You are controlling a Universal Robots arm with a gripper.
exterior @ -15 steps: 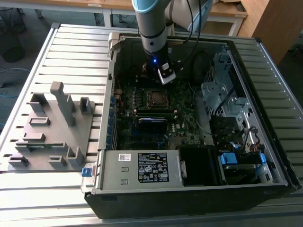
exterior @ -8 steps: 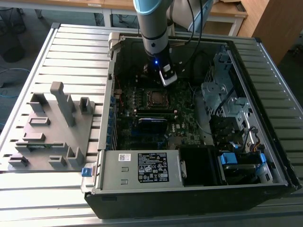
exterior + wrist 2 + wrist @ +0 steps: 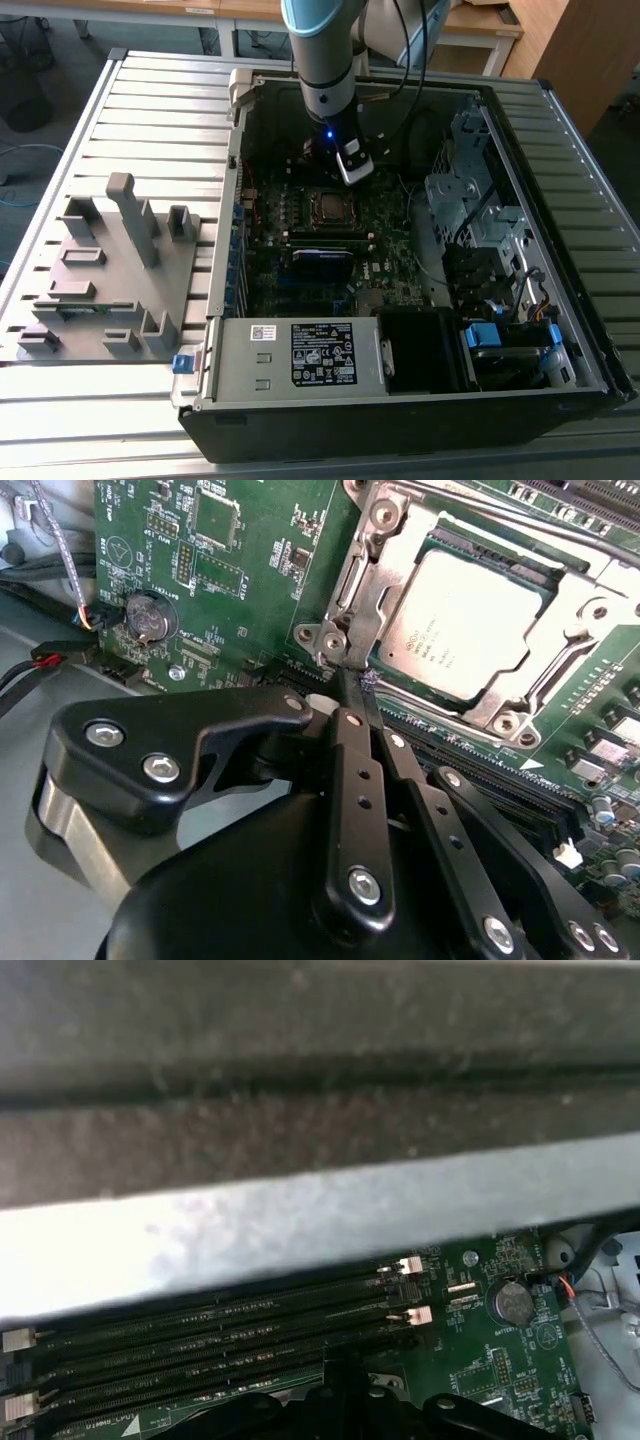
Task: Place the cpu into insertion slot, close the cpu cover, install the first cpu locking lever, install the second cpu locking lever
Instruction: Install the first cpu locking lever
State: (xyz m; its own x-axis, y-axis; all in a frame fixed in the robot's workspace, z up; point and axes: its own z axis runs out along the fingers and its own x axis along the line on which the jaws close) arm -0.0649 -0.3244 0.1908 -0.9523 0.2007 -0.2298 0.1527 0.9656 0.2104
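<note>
The chip [image 3: 468, 620] already sits in the socket [image 3: 545, 575] on the green board [image 3: 240, 570], and the silver cover frame [image 3: 385, 570] lies flat down around it, its cut-out centre showing the chip's pale metal top. In the second wrist view the hand [image 3: 352, 680] has its two black fingers [image 3: 350, 730] drawn together to a narrow point, closed with nothing seen between them, and that tip rests right at the corner of the frame, beside the small screw lugs there. So the socket lies straight ahead of the fingertips and touching or all but touching them; I cannot tell which. A thin locking lever [image 3: 480, 500] runs along the far edge of the frame, its long axis following that edge, well apart from the tip. In the exterior view the arm [image 3: 325, 60] reaches down into the open computer case [image 3: 420, 400], the hand [image 3: 352, 172] just beyond the socket [image 3: 330, 207] towards the far side
</note>
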